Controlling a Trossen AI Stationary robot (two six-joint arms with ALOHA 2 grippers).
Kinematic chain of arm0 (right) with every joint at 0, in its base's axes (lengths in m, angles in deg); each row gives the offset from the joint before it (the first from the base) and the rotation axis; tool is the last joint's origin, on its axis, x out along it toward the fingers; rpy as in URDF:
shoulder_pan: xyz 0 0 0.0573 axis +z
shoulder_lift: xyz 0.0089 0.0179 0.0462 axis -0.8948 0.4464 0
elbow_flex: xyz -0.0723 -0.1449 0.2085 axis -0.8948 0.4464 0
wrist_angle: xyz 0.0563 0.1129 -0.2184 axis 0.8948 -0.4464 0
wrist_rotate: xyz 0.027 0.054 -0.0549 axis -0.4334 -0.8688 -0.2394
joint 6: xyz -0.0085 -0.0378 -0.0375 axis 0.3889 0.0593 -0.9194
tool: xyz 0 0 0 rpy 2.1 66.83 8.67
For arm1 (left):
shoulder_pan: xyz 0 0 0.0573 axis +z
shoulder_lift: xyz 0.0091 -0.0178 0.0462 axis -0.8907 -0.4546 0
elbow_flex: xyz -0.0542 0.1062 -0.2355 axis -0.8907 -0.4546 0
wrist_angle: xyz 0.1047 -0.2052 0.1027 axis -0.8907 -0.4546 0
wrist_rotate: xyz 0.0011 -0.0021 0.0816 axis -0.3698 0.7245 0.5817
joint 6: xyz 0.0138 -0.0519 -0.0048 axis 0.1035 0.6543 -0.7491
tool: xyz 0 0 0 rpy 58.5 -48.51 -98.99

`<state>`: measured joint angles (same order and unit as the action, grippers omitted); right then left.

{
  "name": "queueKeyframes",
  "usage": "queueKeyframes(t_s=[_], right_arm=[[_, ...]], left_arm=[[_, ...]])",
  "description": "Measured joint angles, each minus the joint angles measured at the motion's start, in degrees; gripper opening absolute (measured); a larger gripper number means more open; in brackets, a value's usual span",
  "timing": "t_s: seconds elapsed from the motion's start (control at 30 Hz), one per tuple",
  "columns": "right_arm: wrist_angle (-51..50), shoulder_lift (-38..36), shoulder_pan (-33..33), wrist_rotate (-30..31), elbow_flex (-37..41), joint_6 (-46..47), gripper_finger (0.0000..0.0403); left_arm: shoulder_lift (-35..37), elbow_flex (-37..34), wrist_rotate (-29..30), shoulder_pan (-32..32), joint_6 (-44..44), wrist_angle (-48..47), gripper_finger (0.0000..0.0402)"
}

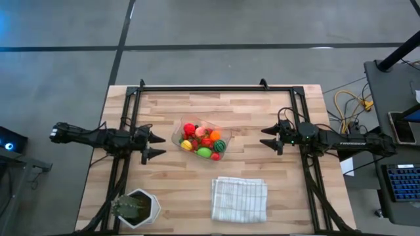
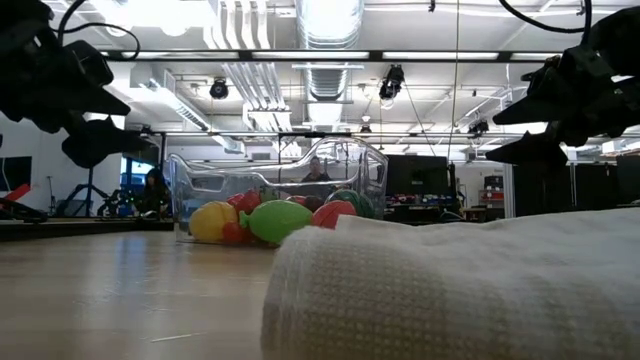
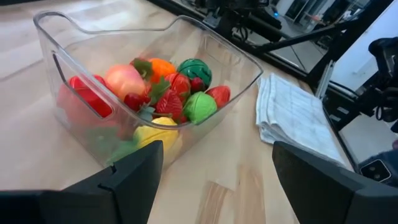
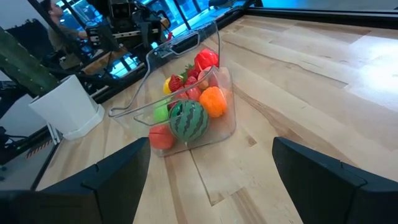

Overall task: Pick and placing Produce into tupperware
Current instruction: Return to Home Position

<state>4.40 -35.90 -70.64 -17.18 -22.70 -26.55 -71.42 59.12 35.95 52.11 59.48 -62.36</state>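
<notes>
The clear tupperware (image 1: pixel 201 139) stands on the table's middle and holds the produce (image 1: pixel 203 141): red, orange, yellow, green pieces and a striped dark green ball (image 4: pixel 188 121). It also shows in the left wrist view as the tupperware (image 3: pixel 56 56) with produce (image 3: pixel 168 93), and in the low view (image 2: pixel 275 190). My left gripper (image 1: pixel 156 145) hovers open to the left of the tupperware, touching nothing. My right gripper (image 1: pixel 270 136) hovers open to its right, also empty.
A folded white cloth (image 1: pixel 239 198) lies toward the near edge, large in the low view (image 2: pixel 450 290). A potted green plant in a white hexagonal pot (image 1: pixel 136 208) sits at the near left corner. Black frame rails (image 1: pixel 216 87) border the table.
</notes>
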Motion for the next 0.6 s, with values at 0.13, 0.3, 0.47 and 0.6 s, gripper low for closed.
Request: queueKeyframes(t_s=[0.13,0.3,0.47,0.6], right_arm=[[0.0,0.0,0.0,0.0,0.0,0.0,0.0329],[0.0,0.0,0.0,0.0,0.0,0.0,0.0329],[0.0,0.0,0.0,0.0,0.0,0.0,0.0329],[0.0,0.0,0.0,0.0,0.0,0.0,0.0329]], left_arm=[[-0.5,0.0,0.0,0.0,0.0,0.0,0.0288],[-0.6,0.0,0.0,0.0,0.0,-0.1,0.0288],[-0.5,0.0,0.0,0.0,0.0,-0.1,0.0288],[-0.6,0.0,0.0,0.0,0.0,-0.1,0.0288]])
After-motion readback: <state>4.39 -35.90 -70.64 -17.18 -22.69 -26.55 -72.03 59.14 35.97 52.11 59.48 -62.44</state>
